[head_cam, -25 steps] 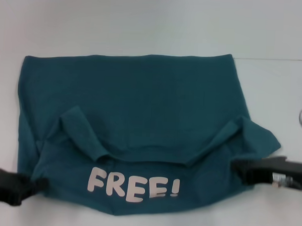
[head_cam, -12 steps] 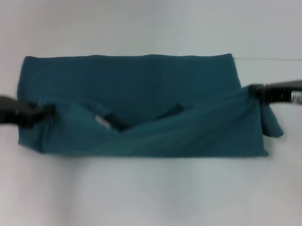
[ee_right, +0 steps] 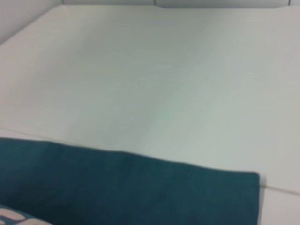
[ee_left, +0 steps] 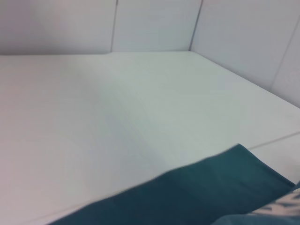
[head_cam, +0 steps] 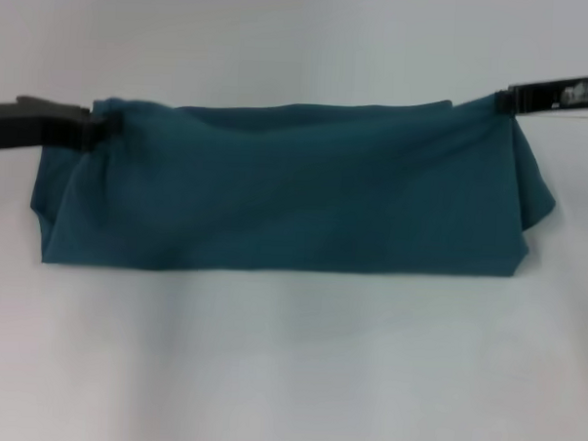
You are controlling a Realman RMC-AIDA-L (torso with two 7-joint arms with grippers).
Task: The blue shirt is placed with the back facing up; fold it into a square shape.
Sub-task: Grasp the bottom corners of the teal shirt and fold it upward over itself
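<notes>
- The blue shirt (head_cam: pixel 286 186) lay across the middle of the white tabletop (head_cam: pixel 287 376) as a wide, low band, plain teal side up in the head view, its near edge a fairly straight fold line.
- Its far edge ran level between the two hands, sagging a little in the middle, with soft creases fanning from each held corner.
- At the right end, a loose flap of cloth bulged outward past the near corner.
- The left hand (head_cam: pixel 105 124) was at the far left corner of the shirt, fingers pressed together on a bunched pinch of fabric.
- The right hand (head_cam: pixel 504 99) was at the far right corner, likewise pinching the cloth, which rose to a small peak there.
- Both dark arms reached in from the sides of the head view, roughly level with the shirt's far edge.
- From the left wrist view, a strip of the blue shirt (ee_left: pixel 197 192) lay flat on the tabletop, with a scrap of pale lettering (ee_left: pixel 281 206) showing at one corner.
- From the right wrist view, the shirt (ee_right: pixel 131 187) showed a straight far edge and a squared corner, with a bit of pale lettering (ee_right: pixel 14 216) at the picture's edge.
- Pale walls (ee_left: pixel 154 23) stood beyond the tabletop.
</notes>
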